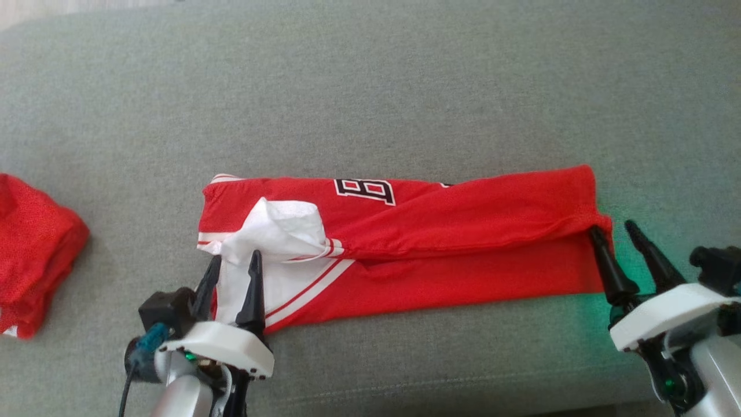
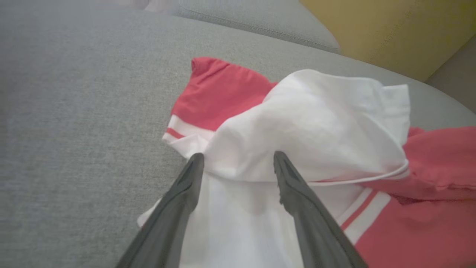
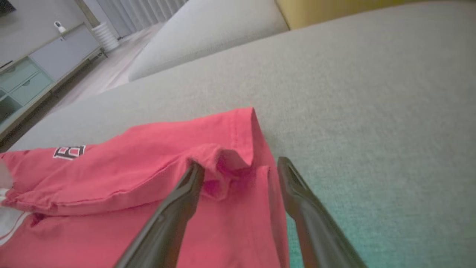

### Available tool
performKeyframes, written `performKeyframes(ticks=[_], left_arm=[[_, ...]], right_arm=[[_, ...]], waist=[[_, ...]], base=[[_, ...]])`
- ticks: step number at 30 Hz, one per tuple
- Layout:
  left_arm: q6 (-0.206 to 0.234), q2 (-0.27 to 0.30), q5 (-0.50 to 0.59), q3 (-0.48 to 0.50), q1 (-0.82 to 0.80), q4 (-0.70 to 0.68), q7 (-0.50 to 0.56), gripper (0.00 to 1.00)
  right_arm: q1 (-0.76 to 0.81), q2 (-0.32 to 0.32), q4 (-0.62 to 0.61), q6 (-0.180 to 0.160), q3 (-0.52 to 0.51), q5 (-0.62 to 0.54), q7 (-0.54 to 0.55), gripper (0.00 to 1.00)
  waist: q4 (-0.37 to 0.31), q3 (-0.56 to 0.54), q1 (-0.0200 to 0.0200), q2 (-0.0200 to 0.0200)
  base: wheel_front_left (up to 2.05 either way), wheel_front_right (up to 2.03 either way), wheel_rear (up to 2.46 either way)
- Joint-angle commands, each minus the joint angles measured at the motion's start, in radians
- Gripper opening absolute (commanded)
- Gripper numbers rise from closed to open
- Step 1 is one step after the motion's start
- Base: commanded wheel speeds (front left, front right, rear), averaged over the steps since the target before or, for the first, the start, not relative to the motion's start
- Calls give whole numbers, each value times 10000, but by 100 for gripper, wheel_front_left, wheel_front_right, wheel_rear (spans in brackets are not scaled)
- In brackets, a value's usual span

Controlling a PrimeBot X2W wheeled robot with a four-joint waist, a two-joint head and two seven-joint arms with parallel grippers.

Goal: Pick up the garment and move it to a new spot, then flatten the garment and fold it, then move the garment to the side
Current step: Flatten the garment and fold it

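Found the garment (image 1: 463, 231) folded lengthwise into a long red band across the grey sofa (image 1: 370, 87), with a white panel (image 1: 278, 229) bunched up at its left end. Saw the left gripper (image 1: 235, 256) with fingers parted over that white cloth, gripping nothing. Saw the right gripper (image 1: 612, 227) likewise empty, fingers spread at the right-end hem. Judged the folding step as under way. Reckoned next on smoothing the bunch, then pinching both ends and folding end over end.
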Motion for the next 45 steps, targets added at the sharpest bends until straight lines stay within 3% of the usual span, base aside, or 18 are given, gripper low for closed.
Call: performKeyframes(ticks=[1,12,21,37,45], left_arm=[[137,79,243,418,-4,-536,-106,100],[905,460,1515,620,604,-3082,-106,100],[1278,790,1953,511,1073,-4384,445,100],[1538,990,2109,472,1195,-4721,745,100],[1457,961,2195,277,593,-4696,581,100]], right_arm=[[194,-21,-601,-7,-187,-298,-167,100],[1155,1177,-3647,-7,-1876,-2559,420,100],[1830,1769,-4875,-7,-2205,-3151,1278,100],[1962,1887,-4865,-7,-2375,-3179,1592,100],[1513,1388,-3185,-7,-2502,-2666,2093,100]], waist=[[-47,-113,0,-1],[-90,-772,0,-1],[-93,-1161,0,-1],[3,-1060,0,-1],[478,-572,0,-1]], base=[[0,0,0],[0,0,0],[0,0,0],[0,0,0],[0,0,0]])
